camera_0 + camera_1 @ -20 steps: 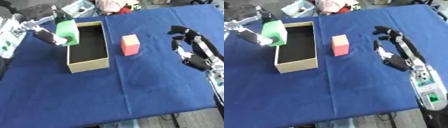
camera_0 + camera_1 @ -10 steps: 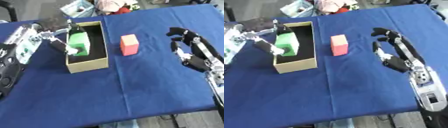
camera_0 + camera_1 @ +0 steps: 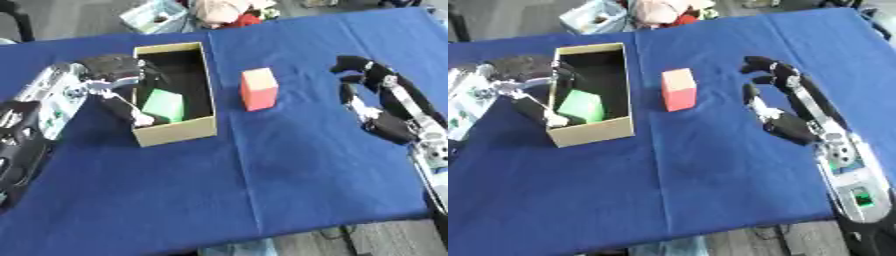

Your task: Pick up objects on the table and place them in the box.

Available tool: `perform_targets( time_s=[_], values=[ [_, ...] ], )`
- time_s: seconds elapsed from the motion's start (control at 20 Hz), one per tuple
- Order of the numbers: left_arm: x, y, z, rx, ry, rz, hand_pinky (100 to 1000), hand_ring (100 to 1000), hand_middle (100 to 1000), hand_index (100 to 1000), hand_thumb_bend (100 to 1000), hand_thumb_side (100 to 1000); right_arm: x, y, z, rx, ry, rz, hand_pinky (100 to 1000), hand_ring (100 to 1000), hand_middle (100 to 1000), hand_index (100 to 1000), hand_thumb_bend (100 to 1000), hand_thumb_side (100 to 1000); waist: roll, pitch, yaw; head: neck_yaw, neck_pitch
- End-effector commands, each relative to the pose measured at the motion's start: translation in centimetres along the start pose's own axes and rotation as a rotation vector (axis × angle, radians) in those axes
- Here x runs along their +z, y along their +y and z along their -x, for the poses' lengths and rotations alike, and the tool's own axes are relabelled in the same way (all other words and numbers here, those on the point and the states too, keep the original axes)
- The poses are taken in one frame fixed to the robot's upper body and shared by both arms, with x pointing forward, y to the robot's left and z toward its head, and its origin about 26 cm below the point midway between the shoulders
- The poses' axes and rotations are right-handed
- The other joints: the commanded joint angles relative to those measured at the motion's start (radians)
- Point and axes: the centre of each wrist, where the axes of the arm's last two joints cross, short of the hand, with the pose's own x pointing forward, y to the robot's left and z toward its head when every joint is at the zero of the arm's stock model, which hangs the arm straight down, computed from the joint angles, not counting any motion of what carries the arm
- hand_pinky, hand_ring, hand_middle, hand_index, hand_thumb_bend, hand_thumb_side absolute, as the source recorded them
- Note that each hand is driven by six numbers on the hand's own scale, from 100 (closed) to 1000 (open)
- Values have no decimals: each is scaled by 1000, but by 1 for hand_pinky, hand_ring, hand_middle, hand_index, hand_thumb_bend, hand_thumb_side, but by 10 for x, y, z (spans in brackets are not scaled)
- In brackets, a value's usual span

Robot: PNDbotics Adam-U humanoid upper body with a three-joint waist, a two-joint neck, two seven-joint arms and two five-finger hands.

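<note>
Since the green block now lies inside the box, leaning against its near-left wall, we judge one object as good as delivered. Our left hand sits at the box's left rim, reaching over it beside the block; its fingers look spread rather than clamped on the block, though we cannot tell whether they touch it. We read that as the letting-go part of the placement.

One object is left: the red block stands upright on the blue worktop, just right of the box and apart from it. Our right hand hovers well to the right of it, fingers apart and gently curved, holding nothing, placed, we think, to go for that block.

Nothing lies between the right hand and the red block. The box's right wall stands close by the block, so a sideways approach from the right could push it against the cardboard. Past the worktop's far edge there is clutter, clear of the work.
</note>
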Motion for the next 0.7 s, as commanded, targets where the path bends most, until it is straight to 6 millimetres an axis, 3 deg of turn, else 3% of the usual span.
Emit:
perform_targets(
  time_s=[0.05,0.25,0.35,0.45,0.7],
  values=[
    [16,23,9,-20,24,-69,786,710,729,897,552,702,-3,-11,-4,26,-20,13,824,929,762,916,100,627,-2,-16,3,-4,5],
    [30,36,9,41,24,-170,770,683,705,889,497,707,-5,-18,-5,56,-30,2,825,927,766,918,100,607,-6,-18,12,-11,5],
    [42,45,7,80,19,-234,767,677,703,888,467,706,-7,-27,-7,94,-38,-11,825,924,771,921,100,542,-8,-20,18,-14,5],
    [57,55,4,113,16,-308,763,671,699,886,452,708,-10,-41,-9,153,-46,-33,826,920,778,924,100,459,-10,-22,28,-20,5],
    [96,70,-15,198,-3,-472,755,659,693,885,412,718,-19,-77,-11,271,-49,-77,827,916,788,928,100,374,-14,-24,56,-29,5]
  ],
)
